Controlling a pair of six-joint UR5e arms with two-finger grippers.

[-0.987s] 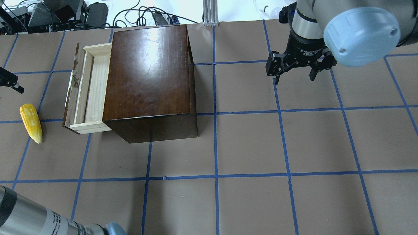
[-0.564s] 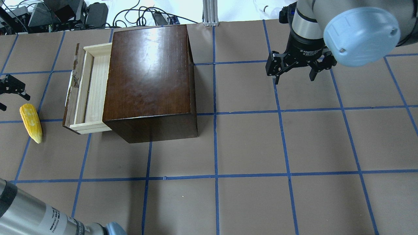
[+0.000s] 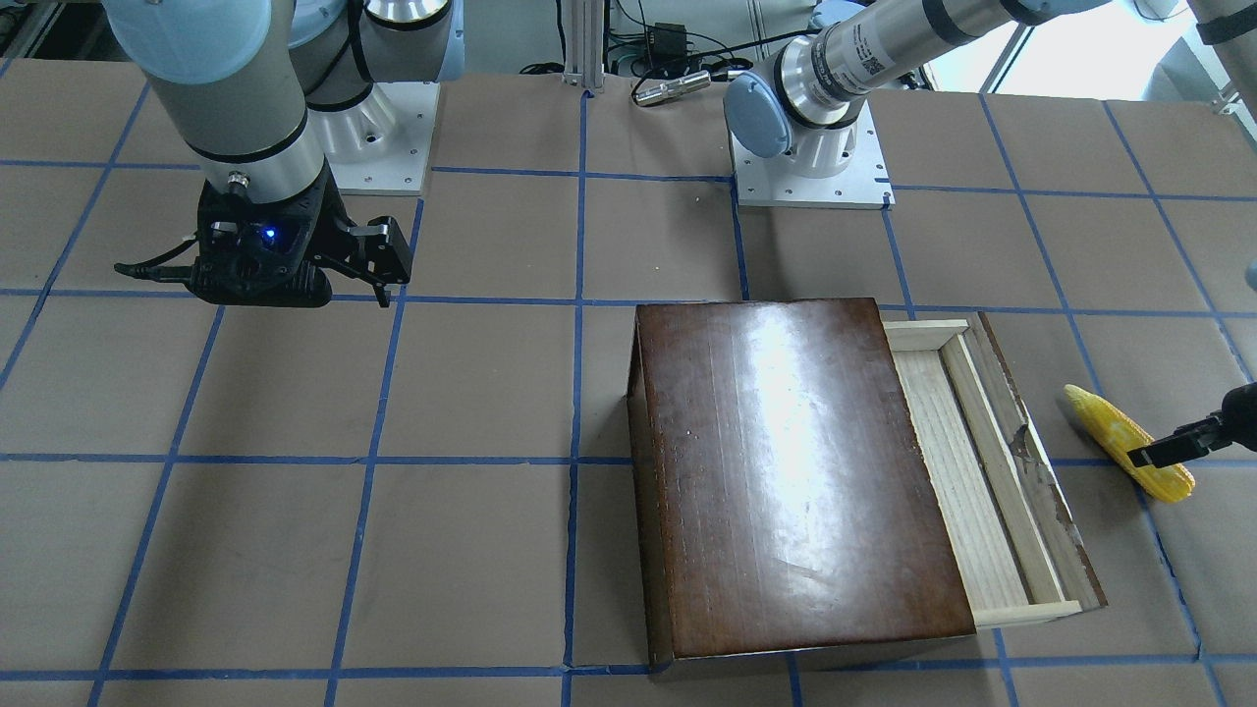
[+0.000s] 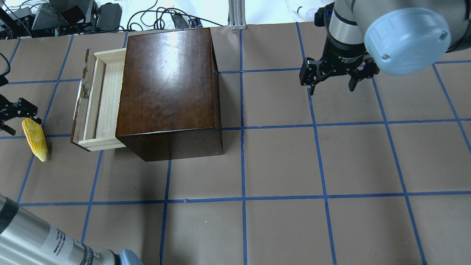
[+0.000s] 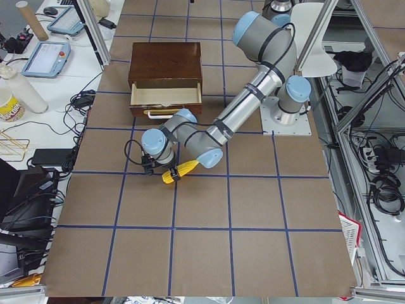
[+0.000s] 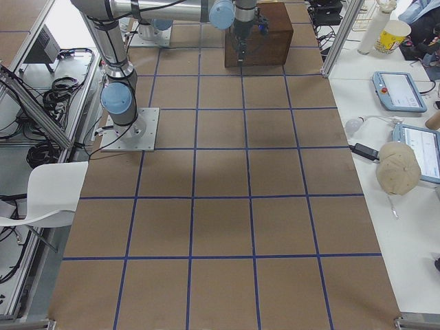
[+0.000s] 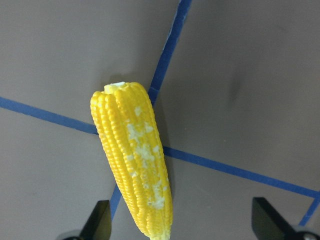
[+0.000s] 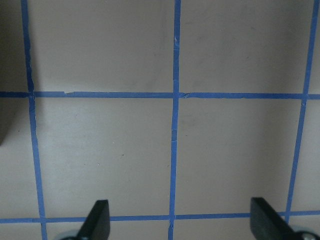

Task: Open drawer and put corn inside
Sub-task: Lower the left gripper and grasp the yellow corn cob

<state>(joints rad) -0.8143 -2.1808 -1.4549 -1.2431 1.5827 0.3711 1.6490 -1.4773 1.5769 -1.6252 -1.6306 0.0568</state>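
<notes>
The yellow corn (image 4: 35,140) lies on the table left of the drawer (image 4: 99,99), which stands pulled partly out of the dark brown box (image 4: 169,88); its pale tray is empty. My left gripper (image 4: 21,120) is open and hovers over the corn. In the left wrist view the corn (image 7: 134,165) lies lengthwise between the fingers (image 7: 101,220), nearer the left one, untouched. In the front view one finger (image 3: 1171,449) crosses the corn (image 3: 1115,432) beside the drawer (image 3: 982,471). My right gripper (image 4: 331,84) is open and empty above bare table, far right of the box.
Cables and electronics (image 4: 55,14) and an aluminium post (image 4: 237,14) line the far edge. Blue tape lines grid the brown table. The left arm's forearm (image 4: 40,243) crosses the near left corner. Tablets and a cup (image 5: 9,104) sit on a side table.
My left gripper has come in from the left edge and moved toward the corn, now over it. The right arm, the drawer and the corn have not moved.
</notes>
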